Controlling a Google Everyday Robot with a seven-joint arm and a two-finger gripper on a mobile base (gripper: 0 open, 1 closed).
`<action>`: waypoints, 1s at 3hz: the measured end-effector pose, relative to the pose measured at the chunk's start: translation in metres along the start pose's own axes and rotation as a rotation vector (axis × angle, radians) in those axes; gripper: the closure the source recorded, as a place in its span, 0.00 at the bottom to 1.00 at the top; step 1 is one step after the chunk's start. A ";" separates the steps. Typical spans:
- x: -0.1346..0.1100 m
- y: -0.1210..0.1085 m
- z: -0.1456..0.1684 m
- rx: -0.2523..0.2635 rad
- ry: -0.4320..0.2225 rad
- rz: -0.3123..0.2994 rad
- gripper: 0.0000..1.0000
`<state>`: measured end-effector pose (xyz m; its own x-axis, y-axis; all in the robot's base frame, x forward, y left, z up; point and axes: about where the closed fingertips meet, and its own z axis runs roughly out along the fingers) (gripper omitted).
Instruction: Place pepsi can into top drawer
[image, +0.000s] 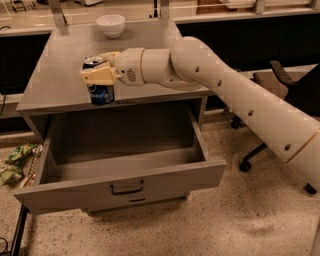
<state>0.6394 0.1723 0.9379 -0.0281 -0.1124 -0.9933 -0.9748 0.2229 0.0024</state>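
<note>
Jaws pinch the pepsi can (101, 94) by its upper part: one tan finger (96, 75) lies across the near side, the other sits behind the silver top. The gripper (93, 68) is at upper left of the frame, above the front left part of the cabinet top (52, 80).

Far left, on the floor: crumpled green packets (14, 161) beside the cabinet. A dark cable (18, 234) runs down the lower left corner.

The can is upright, logo side toward me, close to the front edge of the cabinet top. Its base hangs a little above the surface. It is not in the drawer.

The white bowl (110, 25) is near the back of the cabinet top, well apart from the can.

Below, the top drawer (125, 172) is pulled fully out, and its open inside lies under and forward of the can. Only the front lip of the cabinet top lies between the can and the drawer opening. The dark curved handle (127, 188) is centred on the front panel. Part of a lower drawer front (136, 201) shows beneath.

The white arm (225, 87) runs from the gripper across the cabinet's right front corner to the right edge of the frame.

Behind the arm at right is a dark office chair (281, 79), its caster (245, 166) on the speckled floor (225, 220).
</note>
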 end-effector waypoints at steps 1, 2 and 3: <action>0.006 0.020 -0.006 -0.039 0.028 0.010 1.00; 0.034 0.058 -0.008 -0.130 0.039 0.030 1.00; 0.072 0.081 -0.001 -0.182 0.060 -0.006 1.00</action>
<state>0.5584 0.1813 0.8672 -0.0301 -0.1723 -0.9846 -0.9988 0.0437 0.0229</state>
